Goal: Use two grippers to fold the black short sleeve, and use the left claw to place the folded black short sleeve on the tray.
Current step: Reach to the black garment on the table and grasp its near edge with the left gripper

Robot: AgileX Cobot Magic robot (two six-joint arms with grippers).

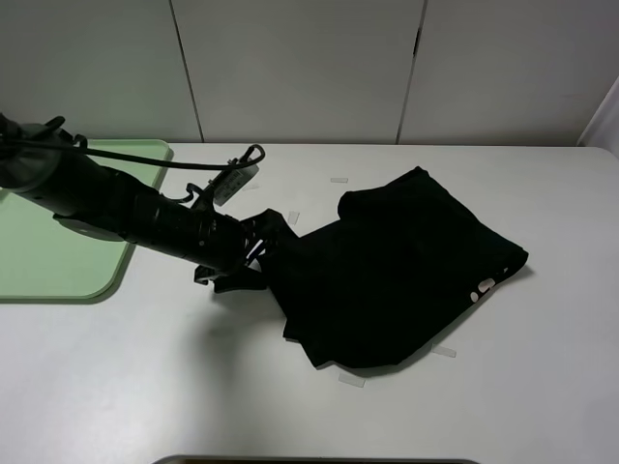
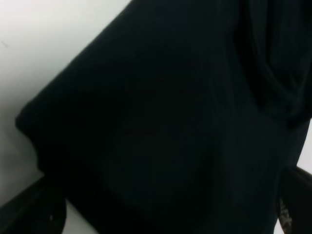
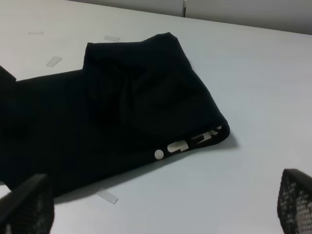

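Your black short sleeve lies folded on the white table, a little toward 3 o'clock from the centre in the high view. It is well apart from the tray, which sits at the table's 9 o'clock edge. Pale lettering peeks out at the shirt's 4 o'clock edge.

Your left gripper reaches in over the tray's 3 o'clock edge and meets the shirt at its 9 o'clock edge, where a corner of cloth rises toward it. In the left wrist view the fingers stand spread wide with dark cloth filling the space between them. You cannot tell whether either finger presses on the cloth.

Your right gripper is out of the high view. Its own camera shows its fingers spread wide, with nothing between them, above bare table beside the shirt's lettered edge.
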